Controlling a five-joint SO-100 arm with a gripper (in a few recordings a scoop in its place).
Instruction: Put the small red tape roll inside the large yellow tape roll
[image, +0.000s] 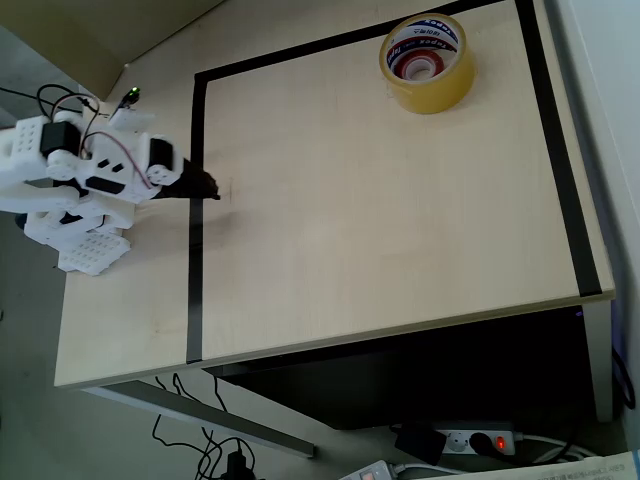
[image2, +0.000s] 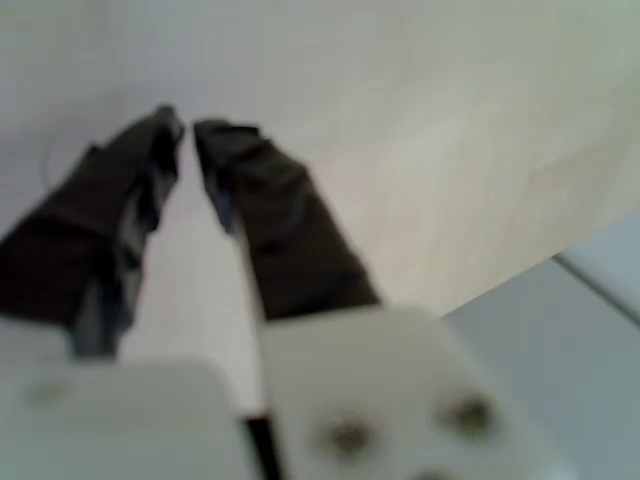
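Fingers: my fingers (image2: 185, 135) are nearly together, tips a sliver apart, clamped on nothing, above bare pale wood.
Small red tape roll (image: 418, 64): lying inside the large yellow tape roll's core.
Large yellow tape roll (image: 428, 88): flat on the counter (image: 380, 220) near its far right corner in the overhead view, well apart from my fingers.
Black tape border (image: 196, 200): my fingertips sit just past its left strip.
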